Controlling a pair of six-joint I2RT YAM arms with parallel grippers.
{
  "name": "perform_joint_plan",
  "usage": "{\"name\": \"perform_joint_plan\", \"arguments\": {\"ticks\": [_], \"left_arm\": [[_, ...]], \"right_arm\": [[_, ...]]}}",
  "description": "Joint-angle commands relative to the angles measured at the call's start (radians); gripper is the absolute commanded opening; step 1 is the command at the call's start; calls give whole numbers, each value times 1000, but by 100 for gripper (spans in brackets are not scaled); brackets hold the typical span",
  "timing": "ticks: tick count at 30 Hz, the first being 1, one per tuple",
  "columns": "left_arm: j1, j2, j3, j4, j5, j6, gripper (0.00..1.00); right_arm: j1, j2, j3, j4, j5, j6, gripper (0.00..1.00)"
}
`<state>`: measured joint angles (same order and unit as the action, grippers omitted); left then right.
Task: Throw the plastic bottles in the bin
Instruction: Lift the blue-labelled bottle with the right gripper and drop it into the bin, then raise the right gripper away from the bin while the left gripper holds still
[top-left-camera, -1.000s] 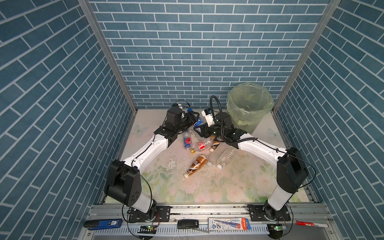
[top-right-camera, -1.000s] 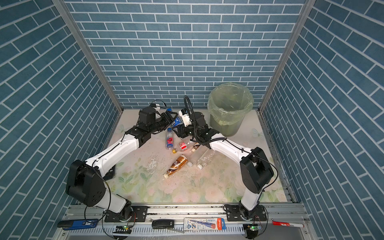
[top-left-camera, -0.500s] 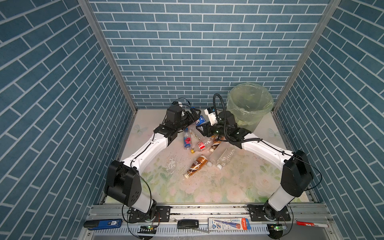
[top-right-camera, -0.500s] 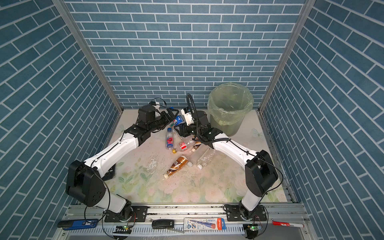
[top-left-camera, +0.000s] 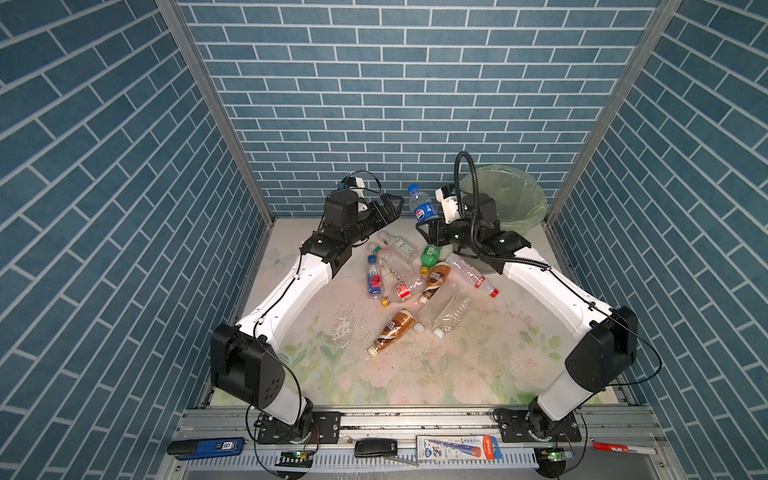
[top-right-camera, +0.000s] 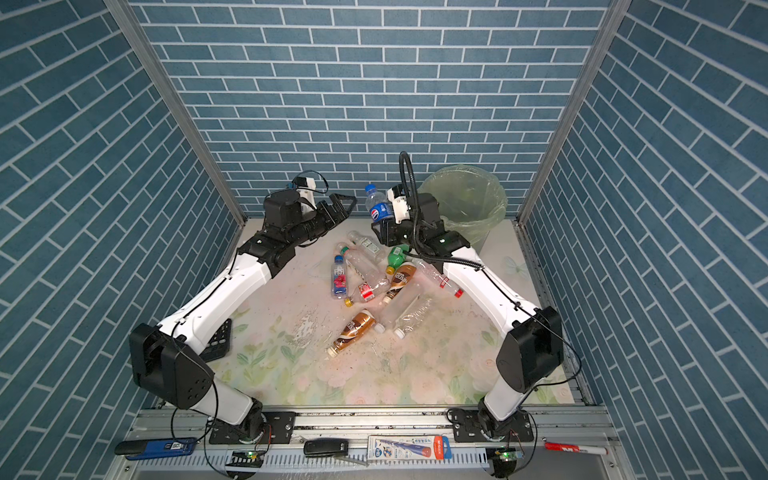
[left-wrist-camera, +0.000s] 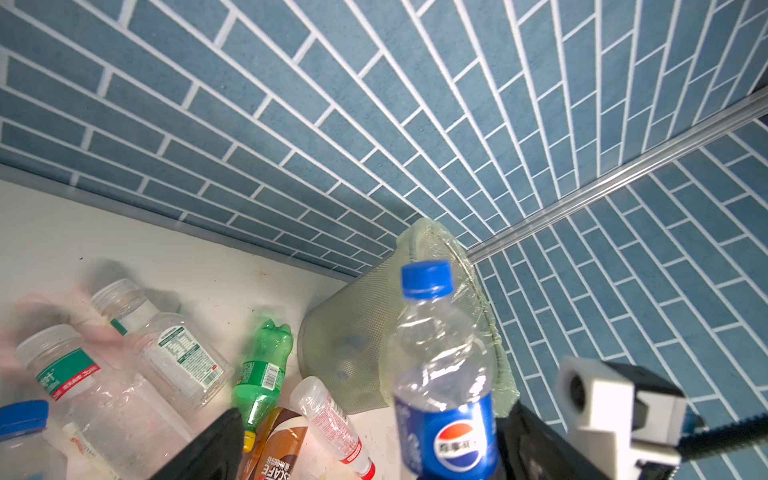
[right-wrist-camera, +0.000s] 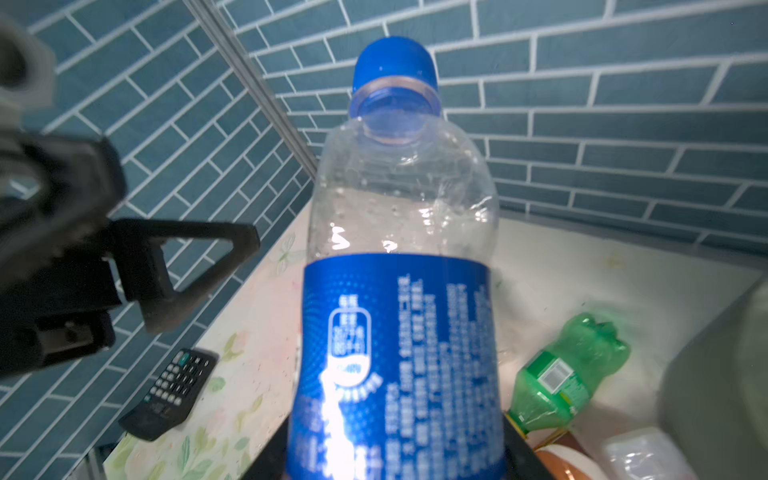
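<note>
Pale flower-print tabletop (top-left-camera: 457, 374), stained and speckled around the middle. Holds a loose heap of bottles (top-left-camera: 402, 291) lying on their sides toward the far middle: mostly clear, a brown bottle (top-left-camera: 392, 332) nearest the front, a green bottle (top-left-camera: 430, 255) farther back. Carries the bin (top-left-camera: 528, 212) upright in the far right corner and a black remote (top-right-camera: 218, 343) near the left edge.

a robot lab booth: brick-print wall panels (top-left-camera: 374, 83) on aluminium posts (top-left-camera: 215, 112).
</note>
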<state>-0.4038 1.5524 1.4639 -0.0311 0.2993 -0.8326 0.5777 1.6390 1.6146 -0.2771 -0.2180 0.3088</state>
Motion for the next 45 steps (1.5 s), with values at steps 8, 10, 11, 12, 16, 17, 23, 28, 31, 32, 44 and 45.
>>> {"name": "perform_joint_plan", "arguments": {"ticks": [8,10,11,12,16,17,23,28,31,32,44,45], "left_arm": [[-75,143,224,59,126,118,99],[-94,169,276,47,140,144,99],[-104,182,299,37,145,159,99],[-112,193,326,29,150,175,99],[-131,221,359,4,143,197,99],[-131,224,353,12,144,191,99],[-129,224,322,-25,115,183,99],[-129,207,290,-53,101,193,99],[-129,210,283,-68,103,192,99],[-129,210,275,-60,113,190,99],[-105,202,262,-220,81,209,99],[-98,198,255,-242,73,208,99]], "right_arm": [[-111,-138,319,-234,231,-207,37],[-128,-164,343,-233,275,-234,37],[-136,-179,350,-227,295,-248,37],[-143,-192,352,-217,310,-260,37],[-203,-189,351,-202,338,-269,38],[-231,-168,347,-210,330,-250,38],[-327,29,397,-366,293,-151,89],[-326,9,436,-356,280,-156,99],[-326,-12,440,-358,269,-146,99],[-327,-21,430,-355,265,-143,99],[-319,-51,377,-313,174,-86,99],[-314,-50,374,-309,165,-81,99]]}}
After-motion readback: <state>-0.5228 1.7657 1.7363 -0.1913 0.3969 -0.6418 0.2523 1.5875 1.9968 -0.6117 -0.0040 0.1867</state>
